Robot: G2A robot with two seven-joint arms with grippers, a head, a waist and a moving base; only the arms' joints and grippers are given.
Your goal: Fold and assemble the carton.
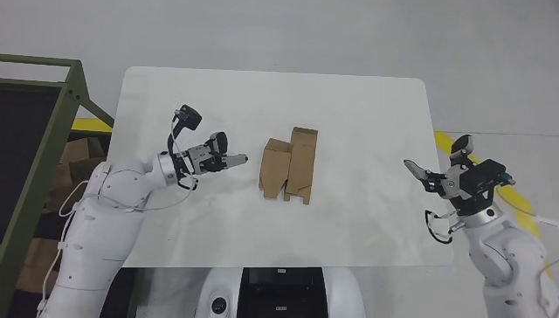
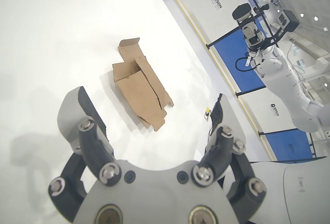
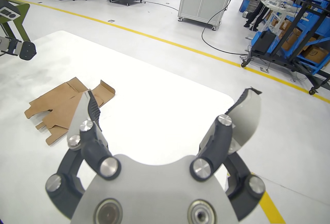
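Your left gripper [image 1: 242,157] hangs low over the left half of the white table [image 1: 349,100], fingers spread wide and holding nothing. Its tips point toward the middle of the table, and a green metal frame [image 1: 44,66] stands on the floor beyond the table edge on its outer side. Just past those fingertips, near but not touching, you have the carton [image 1: 288,168], a brown cardboard blank lying close to the centre of the table. It is not yet assembled. Most of it lies flat against the surface, and in the left wrist view the panels and end flaps at one end stand up a little from the table, while the tabs at the other end lie flat. Nothing rests on it or holds it. Further right, a bare stretch of table separates the carton from your right gripper [image 1: 437,159], which sits at the table's right edge, well apart from the cardboard. Its fingers are also spread wide and empty, and they face back toward the carton.
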